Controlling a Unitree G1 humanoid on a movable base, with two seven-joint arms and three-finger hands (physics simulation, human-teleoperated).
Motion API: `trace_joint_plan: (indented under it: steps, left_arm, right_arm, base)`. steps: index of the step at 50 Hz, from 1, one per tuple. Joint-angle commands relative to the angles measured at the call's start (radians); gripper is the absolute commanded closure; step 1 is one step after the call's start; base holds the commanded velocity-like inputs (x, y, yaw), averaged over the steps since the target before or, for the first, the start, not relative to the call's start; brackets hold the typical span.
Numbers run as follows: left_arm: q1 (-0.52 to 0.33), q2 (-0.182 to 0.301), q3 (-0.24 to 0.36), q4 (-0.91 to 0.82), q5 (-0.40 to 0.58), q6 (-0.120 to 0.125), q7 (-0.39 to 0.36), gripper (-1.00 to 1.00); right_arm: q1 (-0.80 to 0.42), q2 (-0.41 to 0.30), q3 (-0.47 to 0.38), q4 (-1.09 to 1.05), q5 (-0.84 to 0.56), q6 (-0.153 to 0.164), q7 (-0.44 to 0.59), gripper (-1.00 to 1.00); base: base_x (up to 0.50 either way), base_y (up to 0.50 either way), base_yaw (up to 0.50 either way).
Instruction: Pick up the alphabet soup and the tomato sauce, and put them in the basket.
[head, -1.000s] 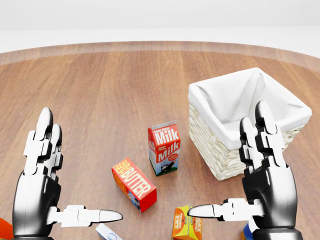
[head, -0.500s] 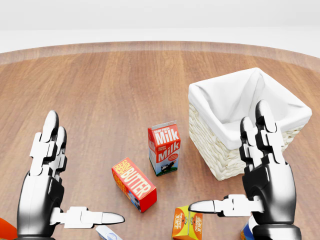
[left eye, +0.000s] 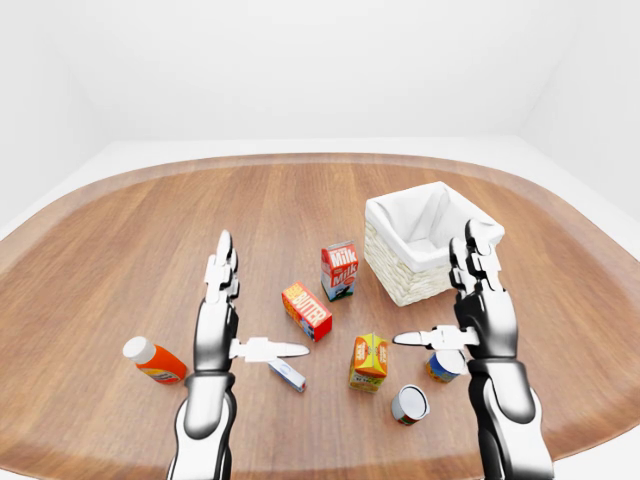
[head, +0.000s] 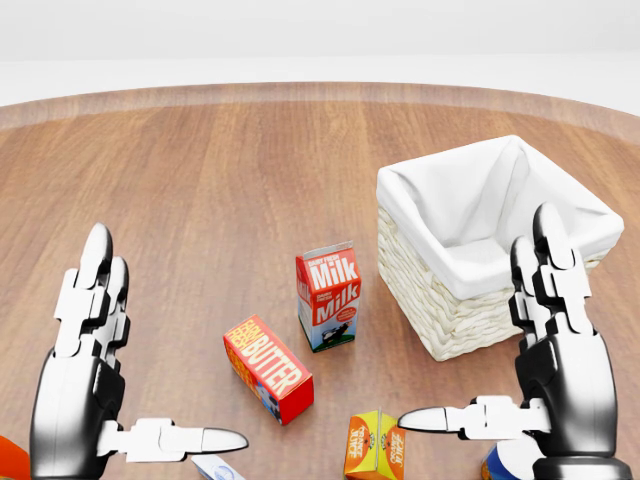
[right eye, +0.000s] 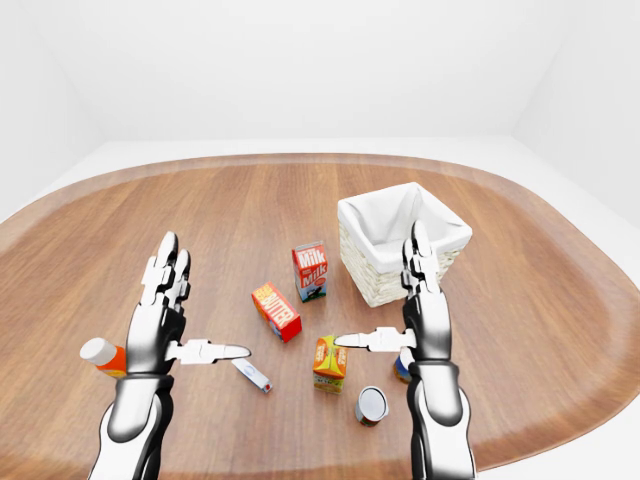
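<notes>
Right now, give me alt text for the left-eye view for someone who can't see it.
Both robot hands, left hand and right hand, hang open over a rectangular wooden table with a white-lined basket, milk carton, butter box, juice carton, bottle and two cans.

Glossy wooden table (left eye: 150, 230), woven wicker basket (head: 440, 315) with white cloth lining, glossy metal can (left eye: 410, 404)

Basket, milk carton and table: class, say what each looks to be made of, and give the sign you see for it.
Basket: woven wicker, judging by its ribbed pale weave, lined with what looks like white cloth that folds over the rim. Milk carton: likely printed paperboard, given the gabled top and flat matte faces. Table: wood or a wood veneer, with plank-like grain and a faint sheen.
</notes>
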Motion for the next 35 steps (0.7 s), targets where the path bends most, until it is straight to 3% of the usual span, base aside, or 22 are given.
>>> trace_joint_plan:
  steps: [1, 29, 35]
  left_arm:
    - [0.002, 0.002, -0.001, 0.002, 0.001, 0.000, 0.001, -1.00]
    - [0.013, 0.007, -0.006, 0.001, -0.011, 0.000, -0.022, -1.00]
    - [0.015, 0.008, -0.009, 0.002, -0.021, 0.000, -0.038, -1.00]
  right_arm:
    - [-0.001, -0.001, -0.079, 0.000, -0.144, 0.000, 0.028, -1.00]
    - [-0.030, -0.036, -0.195, 0.007, -0.292, 0.000, 0.085, -1.00]
    - [-0.025, -0.040, -0.205, -0.007, -0.391, 0.000, 0.081, -1.00]
  base:
    - [0.00, 0.00, 0.00]
    - [0.00, 0.00, 0.00]
    - [0.00, 0.00, 0.00]
